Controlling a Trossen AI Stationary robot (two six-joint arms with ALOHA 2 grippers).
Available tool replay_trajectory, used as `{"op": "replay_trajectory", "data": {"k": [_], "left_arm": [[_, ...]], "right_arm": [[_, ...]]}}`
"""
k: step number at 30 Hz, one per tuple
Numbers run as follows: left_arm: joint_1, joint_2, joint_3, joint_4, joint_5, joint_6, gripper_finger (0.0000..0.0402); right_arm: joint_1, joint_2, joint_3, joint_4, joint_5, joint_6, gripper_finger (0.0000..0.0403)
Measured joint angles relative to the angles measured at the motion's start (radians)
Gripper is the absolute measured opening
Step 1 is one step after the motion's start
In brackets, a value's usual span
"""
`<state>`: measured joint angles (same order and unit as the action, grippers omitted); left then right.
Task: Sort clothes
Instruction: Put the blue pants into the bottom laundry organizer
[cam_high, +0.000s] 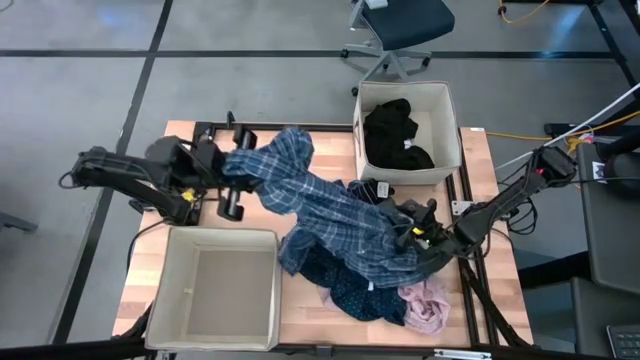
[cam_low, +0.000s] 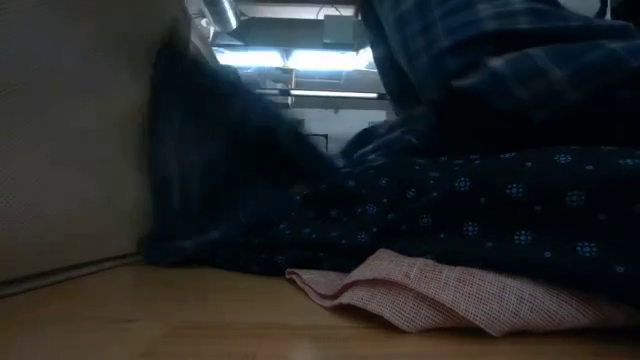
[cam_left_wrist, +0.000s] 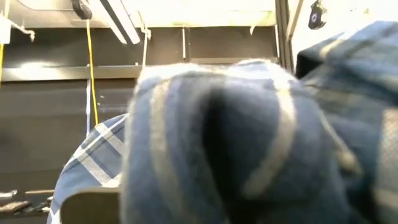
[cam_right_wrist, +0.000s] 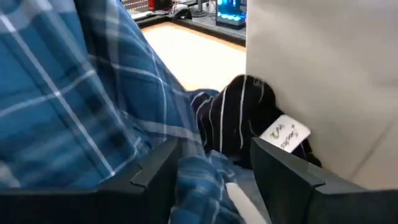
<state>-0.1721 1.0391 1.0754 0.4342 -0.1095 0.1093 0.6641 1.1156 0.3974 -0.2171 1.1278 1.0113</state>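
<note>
Clothes, boxes on table

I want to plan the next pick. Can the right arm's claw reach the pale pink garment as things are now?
Probably not at once. The right claw is busy with the blue plaid shirt, cloth lying between its fingers. The pale pink garment lies close beside it near the table's front edge, partly covered, but the way looks free once the shirt is released.

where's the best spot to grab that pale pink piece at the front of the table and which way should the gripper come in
Grip the pale pink garment on its free front corner, coming straight down from above. Its rear part is tucked under the navy dotted garment, while the front lies bare on the table, bunched into folds that fingers could probably pinch. The right gripper is nearest, but is at the blue plaid shirt.
</note>
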Motion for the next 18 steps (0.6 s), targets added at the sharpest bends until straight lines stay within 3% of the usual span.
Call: {"op": "replay_trajectory", "data": {"k": [9, 18], "left_arm": [[-0.055, -0.004, 0.294, -0.368, -0.099, 0.006, 0.0001], [-0.215, -0.023, 0.573, -0.711, -0.289, -0.056, 0.0001]], "right_arm": [[0.003, -0.061, 0.133, 0.0, 0.038, -0.318, 0.0202], [0.002, -0.061, 0.156, -0.022, 0.089, -0.367, 0.0202]]}}
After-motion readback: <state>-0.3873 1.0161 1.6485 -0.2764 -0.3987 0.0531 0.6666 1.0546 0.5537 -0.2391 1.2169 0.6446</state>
